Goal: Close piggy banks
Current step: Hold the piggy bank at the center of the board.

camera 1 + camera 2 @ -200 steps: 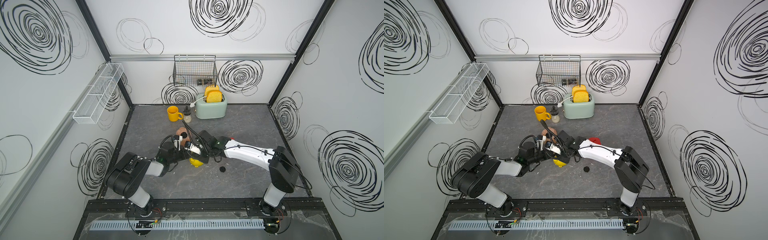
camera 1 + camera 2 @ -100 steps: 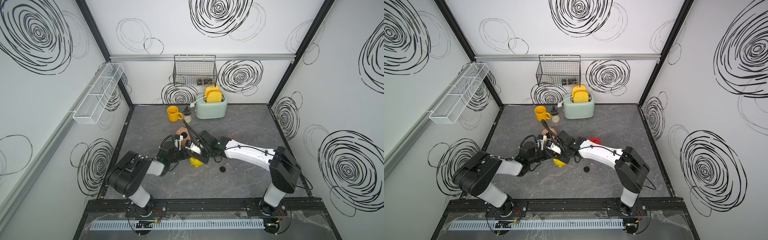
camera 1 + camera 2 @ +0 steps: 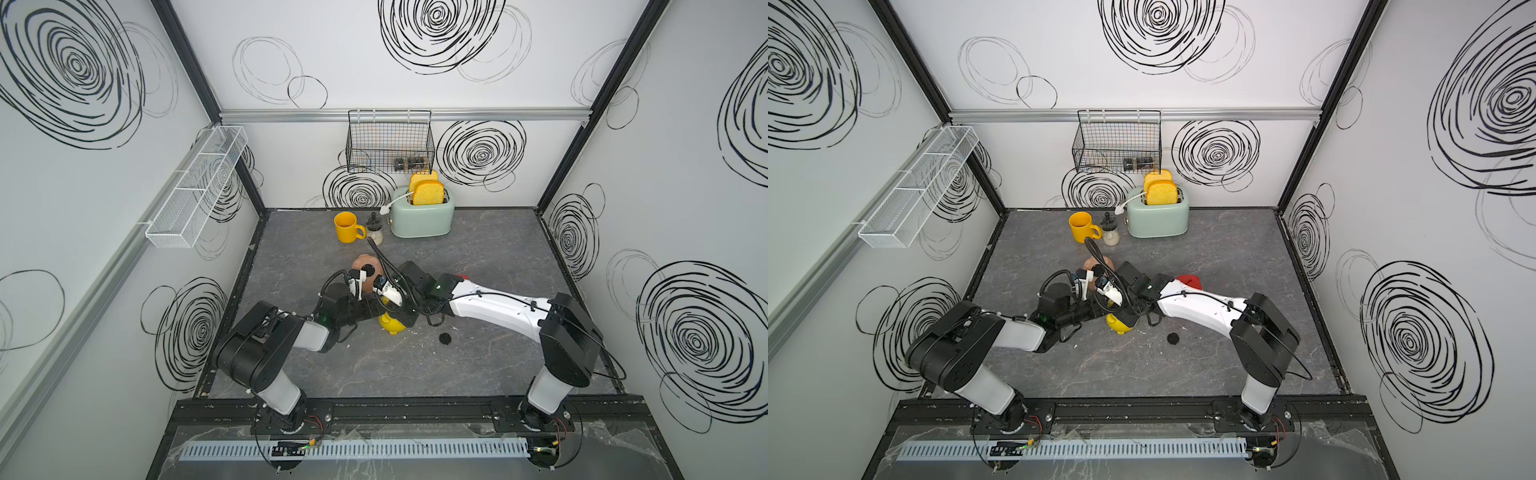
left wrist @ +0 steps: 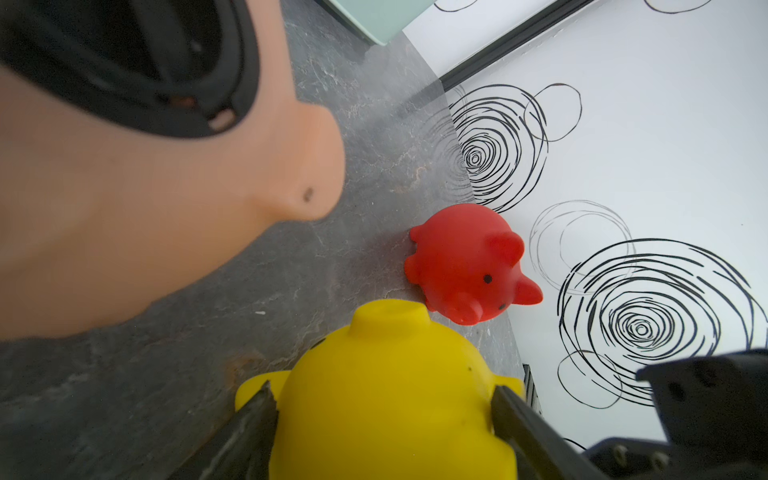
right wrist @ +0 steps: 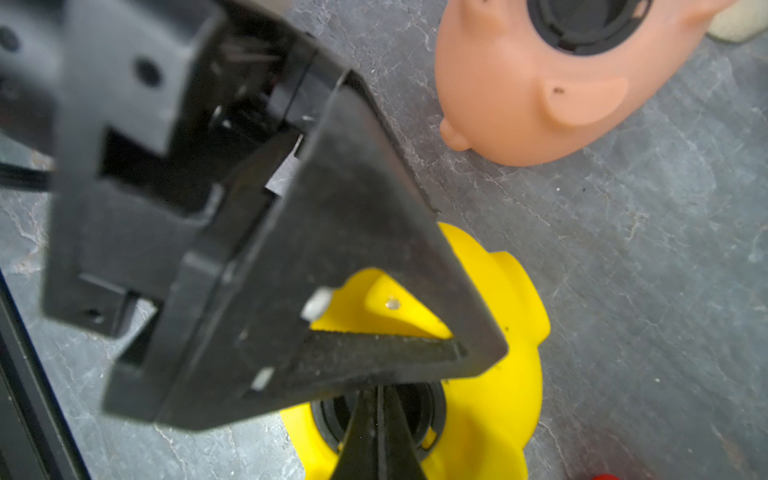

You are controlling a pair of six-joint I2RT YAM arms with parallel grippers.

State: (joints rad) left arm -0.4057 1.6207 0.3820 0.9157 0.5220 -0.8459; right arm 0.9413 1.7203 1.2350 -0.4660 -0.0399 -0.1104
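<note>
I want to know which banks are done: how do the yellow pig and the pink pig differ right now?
The left gripper clamps the yellow pig by its sides; the pink pig lies free. The shut right gripper presses on the yellow pig's plug; nothing touches the pink pig's plug. Shared: both lie belly up with a black plug in the belly hole.

A robot lab's test booth is showing here: white panels (image 3: pixel 353 62) carrying scribbled black spirals are boxing in a grey tabletop (image 3: pixel 498 249). A mint toaster (image 3: pixel 424 218) and a yellow mug (image 3: pixel 345 227) are standing in as kitchen props.
</note>
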